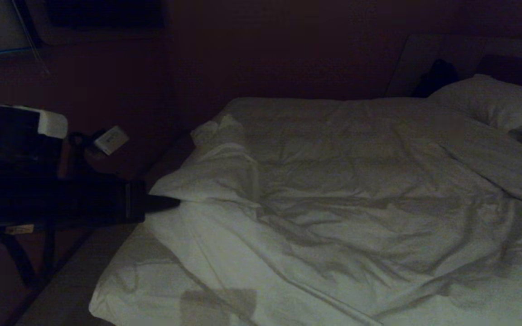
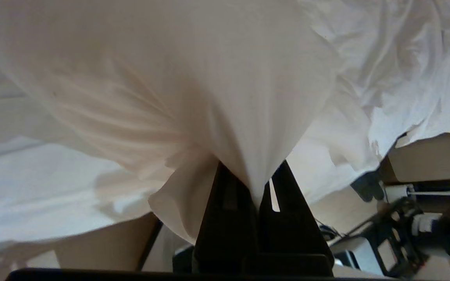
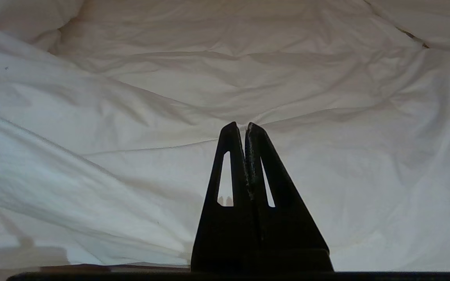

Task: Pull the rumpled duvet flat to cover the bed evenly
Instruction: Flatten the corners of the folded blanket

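Your left gripper, a pair of black wedge-shaped fingers, is clamped on a bunched fold of the thin, smooth white duvet; the cloth fans out from the pinch and fills most of the left wrist view, so the fingertips themselves are buried in fabric. In the head view you see that gripper only as a dark tip poking from the black arm at the bed's left edge, tucked under a raised lobe of the duvet, and the contact point is lost in shadow. Your right gripper, the same black pair, is pressed together with nothing between its fingers, its tips close over the duvet; whether they touch the cloth you cannot tell, and that arm is out of the head view. The duvet lies wrinkled across the wide low bed, with its near and right parts cut off by the picture edge. A plump white pillow sits at the far right, partly cut off, and the room behind it is too dark to read.
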### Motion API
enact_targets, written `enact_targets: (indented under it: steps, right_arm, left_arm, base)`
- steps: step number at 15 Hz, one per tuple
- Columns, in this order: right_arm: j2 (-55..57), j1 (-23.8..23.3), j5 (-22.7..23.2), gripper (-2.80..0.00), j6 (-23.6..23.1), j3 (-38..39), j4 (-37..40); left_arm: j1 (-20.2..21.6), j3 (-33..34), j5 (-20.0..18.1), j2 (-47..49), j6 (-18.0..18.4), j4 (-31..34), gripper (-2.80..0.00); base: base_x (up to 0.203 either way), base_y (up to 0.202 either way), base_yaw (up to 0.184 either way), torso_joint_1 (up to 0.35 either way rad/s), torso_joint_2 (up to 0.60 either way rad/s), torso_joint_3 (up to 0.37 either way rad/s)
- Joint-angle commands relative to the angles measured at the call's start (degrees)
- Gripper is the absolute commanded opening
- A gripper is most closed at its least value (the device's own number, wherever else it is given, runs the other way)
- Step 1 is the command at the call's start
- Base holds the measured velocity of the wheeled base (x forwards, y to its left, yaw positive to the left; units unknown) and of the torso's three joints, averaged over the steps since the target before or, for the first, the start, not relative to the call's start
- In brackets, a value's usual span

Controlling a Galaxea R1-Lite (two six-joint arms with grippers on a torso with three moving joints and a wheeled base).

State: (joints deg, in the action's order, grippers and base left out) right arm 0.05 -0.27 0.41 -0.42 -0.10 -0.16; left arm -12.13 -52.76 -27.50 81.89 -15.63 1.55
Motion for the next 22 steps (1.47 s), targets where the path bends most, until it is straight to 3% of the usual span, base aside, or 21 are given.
enact_targets:
  steps: [1, 4, 9, 13, 22]
  right_arm:
    - [0.04, 0.00, 0.03, -2.80, -0.02, 0.01, -0.02]
    - [0.04, 0.00, 0.03, -2.80, -0.02, 0.01, -0.02]
    - [0.04, 0.00, 0.03, -2.80, -0.02, 0.01, -0.02]
    - [0.04, 0.00, 0.03, -2.80, -0.02, 0.01, -0.02]
    - [0.04, 0.00, 0.03, -2.80, -0.02, 0.01, -0.02]
  left_arm:
    - [-0.26, -1.34, -0.10, -1.79, -0.09, 1.82, -2.80]
    - [-0.26, -1.90, 0.18, -2.46, -0.02, 2.72, -2.80]
    - [-0.45, -2.52, 6.55, -4.01, 0.51, 2.84, -2.80]
    - [-2.90, -3.30, 11.49, -5.08, 0.77, 4.84, -2.80]
    - [-4.48, -7.43, 12.72, -7.45, 0.69, 14.70, -2.80]
  base:
    - [0.000, 0.000, 0.000, 0.000, 0.00, 0.000]
    - [0.000, 0.000, 0.000, 0.000, 0.00, 0.000]
    - [0.000, 0.000, 0.000, 0.000, 0.00, 0.000]
    - [0.000, 0.000, 0.000, 0.000, 0.00, 0.000]
    - [0.000, 0.000, 0.000, 0.000, 0.00, 0.000]
